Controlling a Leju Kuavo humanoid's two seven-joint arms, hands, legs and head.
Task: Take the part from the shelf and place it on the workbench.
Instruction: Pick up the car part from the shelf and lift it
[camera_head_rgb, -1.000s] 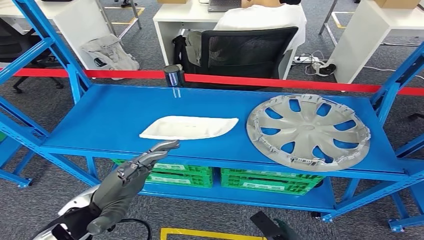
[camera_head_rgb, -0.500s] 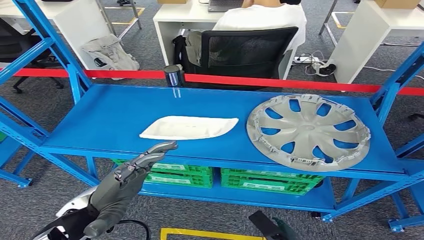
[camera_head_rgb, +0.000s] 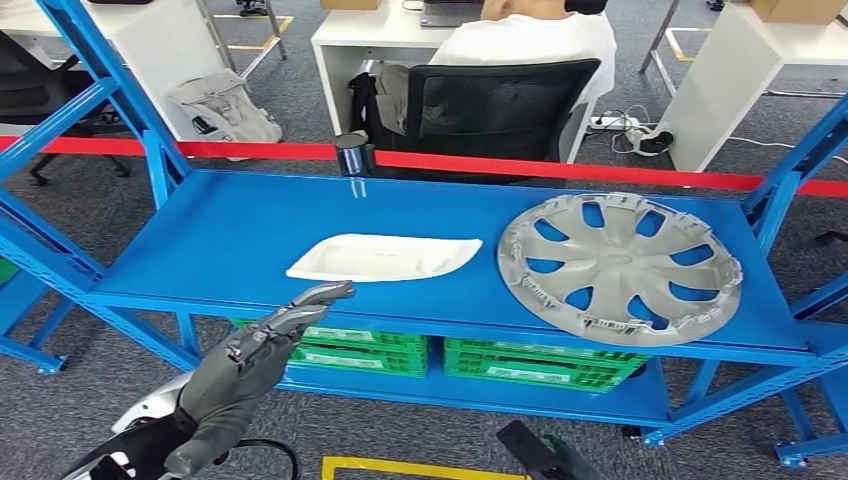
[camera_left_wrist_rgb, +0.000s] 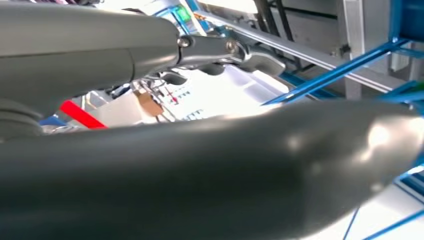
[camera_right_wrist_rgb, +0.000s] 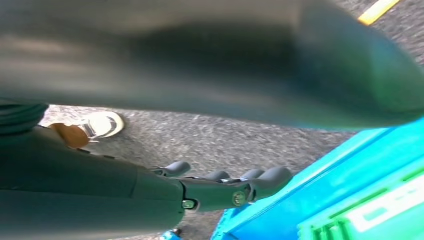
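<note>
A flat white plastic part (camera_head_rgb: 385, 257) lies near the front middle of the blue shelf (camera_head_rgb: 230, 230). To its right on the same level rests a silver hubcap (camera_head_rgb: 620, 265). My left hand (camera_head_rgb: 255, 365) is raised in front of the shelf's front edge, below and just left of the white part. Its fingers (camera_head_rgb: 325, 294) stretch toward the part, apart from it and holding nothing. In the right wrist view my right hand (camera_right_wrist_rgb: 215, 190) hangs low over the grey floor beside the shelf's lower level, fingers straight and empty.
Green crates (camera_head_rgb: 360, 350) fill the shelf's lower level. A red barrier tape (camera_head_rgb: 560, 168) with a dark post (camera_head_rgb: 352, 153) runs behind the shelf. Beyond it a person sits in a black chair (camera_head_rgb: 500, 100) at a desk. Blue uprights (camera_head_rgb: 150, 140) flank the shelf.
The whole picture has shifted slightly, so the camera moved. My left hand has dropped a little and stays in front of the shelf edge.
</note>
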